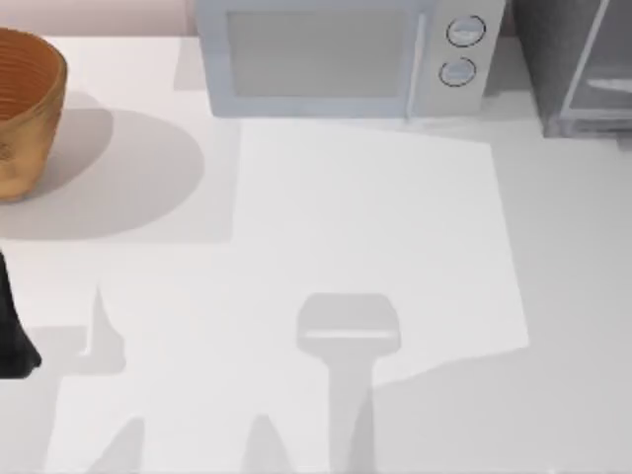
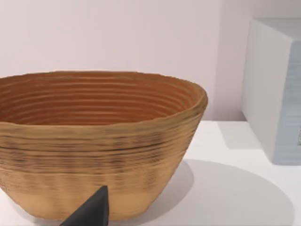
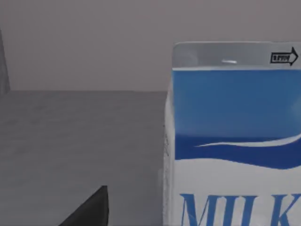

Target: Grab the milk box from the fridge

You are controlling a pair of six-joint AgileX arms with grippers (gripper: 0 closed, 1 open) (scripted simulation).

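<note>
Right wrist view: the blue and white gabled milk box (image 3: pixel 235 136) stands upright on the dark grey fridge (image 3: pixel 70 141) floor; right pincer's state I cannot tell.

Left arm sits parked near the ribbed woven basket (image 2: pixel 99 141).

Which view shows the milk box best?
The right wrist view: the milk box stands close up on a dark grey floor, its blue band and MILK lettering plain. The top view gives the fridge's outside at the table's right; the left wrist view faces a basket.

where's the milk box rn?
The milk box stands upright on a dark grey surface in the right wrist view, close ahead of that camera; the fridge is at the table's far right.
</note>
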